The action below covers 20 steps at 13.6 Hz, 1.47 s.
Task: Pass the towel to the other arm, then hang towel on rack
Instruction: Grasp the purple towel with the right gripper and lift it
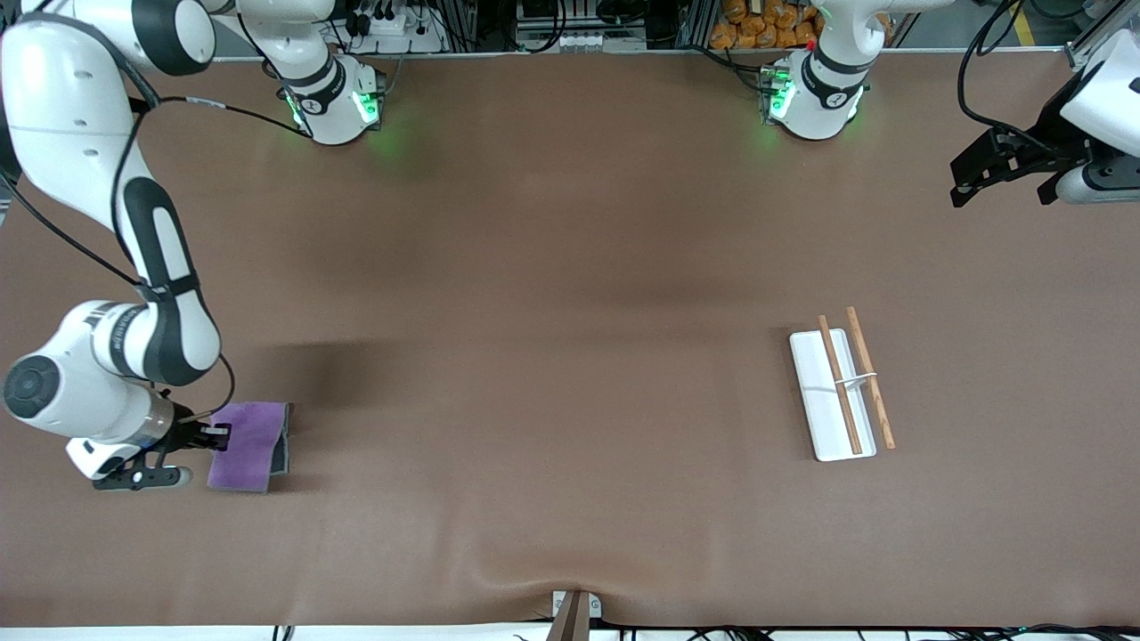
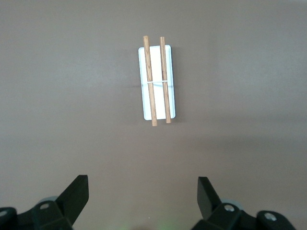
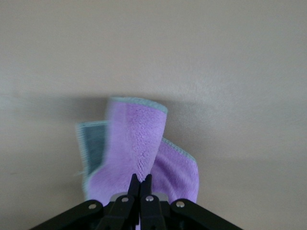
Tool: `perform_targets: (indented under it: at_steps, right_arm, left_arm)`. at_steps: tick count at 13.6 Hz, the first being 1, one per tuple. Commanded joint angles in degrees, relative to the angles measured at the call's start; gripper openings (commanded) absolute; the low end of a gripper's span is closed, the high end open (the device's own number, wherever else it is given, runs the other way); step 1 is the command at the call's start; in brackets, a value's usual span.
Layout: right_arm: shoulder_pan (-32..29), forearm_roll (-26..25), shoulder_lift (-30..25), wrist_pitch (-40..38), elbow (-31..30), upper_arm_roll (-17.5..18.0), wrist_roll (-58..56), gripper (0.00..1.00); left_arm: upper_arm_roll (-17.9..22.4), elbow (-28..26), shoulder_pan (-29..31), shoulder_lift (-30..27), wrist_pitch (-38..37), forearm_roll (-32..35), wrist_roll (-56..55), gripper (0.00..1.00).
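Observation:
The purple towel is being lifted at the right arm's end of the table, one edge folded up to show its dark grey reverse. My right gripper is shut on the towel's edge; in the right wrist view the fingertips pinch a raised fold of the towel. The rack, a white tray with two wooden rods, lies toward the left arm's end. My left gripper is open and empty, up in the air at that end, waiting; its view shows the rack farther off between its fingers.
The brown table surface stretches between towel and rack. The arm bases stand along the table edge farthest from the front camera. A small bracket sits at the nearest edge.

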Motion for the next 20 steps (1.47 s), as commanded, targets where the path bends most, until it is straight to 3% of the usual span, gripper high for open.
perform_targets:
  at_steps: [1,6,10,14,17,20]
  right_arm:
    - [0.4,0.4,-6.0,-4.7,-1.4,0.8,-2.0,0.0]
    - [3.1,0.5,-12.6,-13.2,-1.3,3.2,-4.1,0.0]
    - [3.3,0.4,-15.5,-14.3,-1.1,10.0,-4.4,0.0]
    - [3.3,-0.1,-16.0,-14.8,-0.6,19.5,-4.2,0.0]
    - [3.8,-0.3,-15.9,-14.3,0.3,25.8,-4.5,0.0]
    - [9.6,-0.8,-15.9,-14.3,1.6,27.5,-4.2,0.0]
  left_arm:
    - [0.1,-0.1,0.5,-1.1,-0.4,-0.8,0.9,1.0]
    - [0.1,-0.2,0.5,-1.0,-0.3,-0.8,0.8,1.0]
    - [0.0,-0.2,0.4,-1.0,-0.3,-0.8,-0.3,1.0]
    - [-0.1,-0.2,0.3,-0.4,-0.3,-0.9,-3.0,1.0]
    - [0.0,0.0,0.4,0.9,0.0,-6.1,-10.7,1.0]
    - [0.0,0.1,0.3,3.1,1.5,-6.3,-11.4,1.0]
